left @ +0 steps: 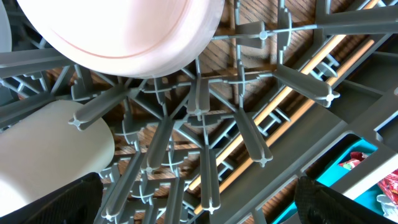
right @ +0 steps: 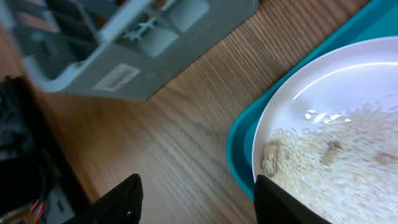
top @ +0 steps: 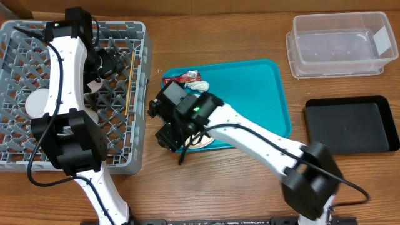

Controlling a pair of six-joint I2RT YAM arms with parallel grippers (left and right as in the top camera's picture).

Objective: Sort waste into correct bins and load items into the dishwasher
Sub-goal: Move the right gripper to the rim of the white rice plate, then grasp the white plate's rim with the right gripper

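**Right arm poised at the rice plate on the teal tray**

The right end effector [right: 198,183] hangs spread open and empty. Its fingers hover near the white plate's [right: 336,99] rim at the teal tray's [top: 250,94] near-left corner. That stance suits a pinch on the rim, probably so the rice scraps [right: 336,168] can be tipped out before racking.

The red wrapper [top: 185,77] and tissue wad [top: 201,87] lie unsorted at the tray's far-left corner. The clear tub [top: 340,44] and black tray [top: 350,125] wait on the worktop [top: 212,187] beyond the tray's right edge.

Left of the tray, the left end effector [left: 199,199] hovers open and empty low over the dish rack [top: 25,56]. The chopsticks [top: 129,81] lie in the rack along its tray-side wall.
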